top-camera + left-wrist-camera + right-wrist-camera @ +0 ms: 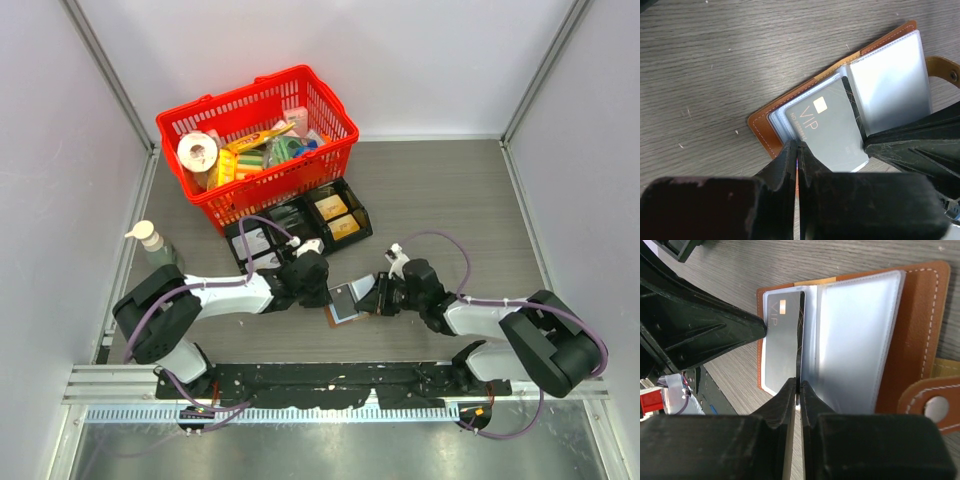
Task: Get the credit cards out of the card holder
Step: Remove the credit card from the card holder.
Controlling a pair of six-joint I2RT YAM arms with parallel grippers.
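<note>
Nearest, left gripper [797, 145] pinched shut on the rim of the card holder [762, 127], open on the table [715, 60]; right gripper [797, 382] apparently nipped shut on the edge of the VIP credit card [782, 340]: anchor the holder, draw straight along the sleeve [855, 340].

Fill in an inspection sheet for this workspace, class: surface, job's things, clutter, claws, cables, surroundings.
Surface: grey wood-grain table with a few pale specks.
Job's things: brown card holder lying open between the arms; a grey credit card marked VIP still in its sleeve.
Clutter: red basket packed with packets and a roll at the back; black divided tray in front of it; bottle with a white nozzle by the left wall.
Claws: left claw shut on the holder's brown cover edge; right claw shut on the edge of the VIP card.
Cables: purple cables looping off both arms, one over the tray.
Surroundings: pale walls on three sides.
</note>
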